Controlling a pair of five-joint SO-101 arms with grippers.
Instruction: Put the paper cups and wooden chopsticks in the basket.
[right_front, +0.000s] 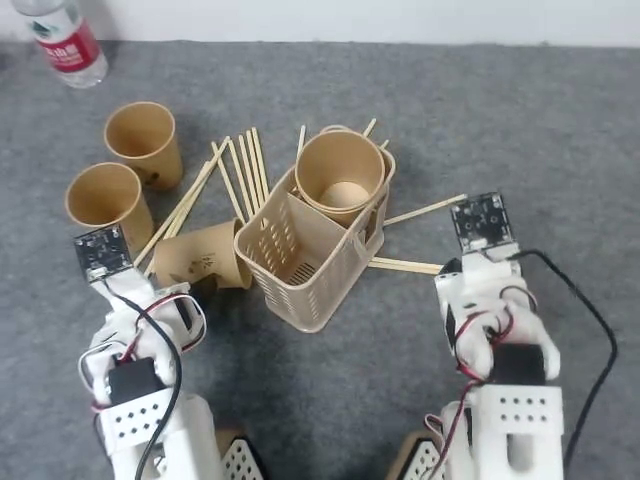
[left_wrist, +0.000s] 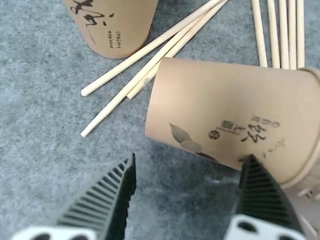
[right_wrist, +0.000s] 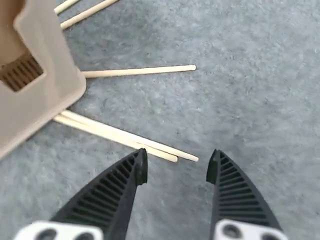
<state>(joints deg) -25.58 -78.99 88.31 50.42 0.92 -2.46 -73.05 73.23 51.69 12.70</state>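
Jaws spread and empty, the left gripper faces the tipped cup, the right gripper a chopstick pair; each must lower, then pinch.

Cup in basket; chopsticks perhaps beneath.

A slotted basket is seen at the centre of a grey mat, with a paper cup seated upright in its far compartment. A second cup and a third cup are stood at the far left. A toppled cup is laid just left of the basket. Chopsticks are fanned beyond it, and a chopstick pair is laid to the right.
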